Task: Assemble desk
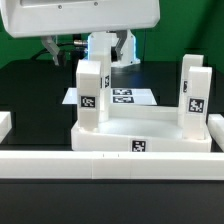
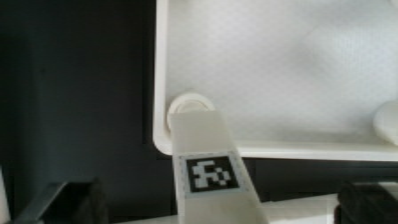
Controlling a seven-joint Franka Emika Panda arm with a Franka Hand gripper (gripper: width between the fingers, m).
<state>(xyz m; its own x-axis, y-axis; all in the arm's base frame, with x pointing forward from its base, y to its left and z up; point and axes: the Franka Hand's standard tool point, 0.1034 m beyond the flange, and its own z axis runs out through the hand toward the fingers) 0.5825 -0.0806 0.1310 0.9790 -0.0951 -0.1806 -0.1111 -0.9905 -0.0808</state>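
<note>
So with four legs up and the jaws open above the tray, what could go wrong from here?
1. The gripper hangs open right over a leg; dropping off-centre could knock that leg askew in its corner socket.
2. The other standing legs may not be fully seated, which can't be judged here; nudging the tabletop could tip them.

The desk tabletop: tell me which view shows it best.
The exterior view. There the tabletop shows across its whole width, with a tagged leg standing at each corner. The wrist view gives only part of its rim and floor beside one leg.
</note>
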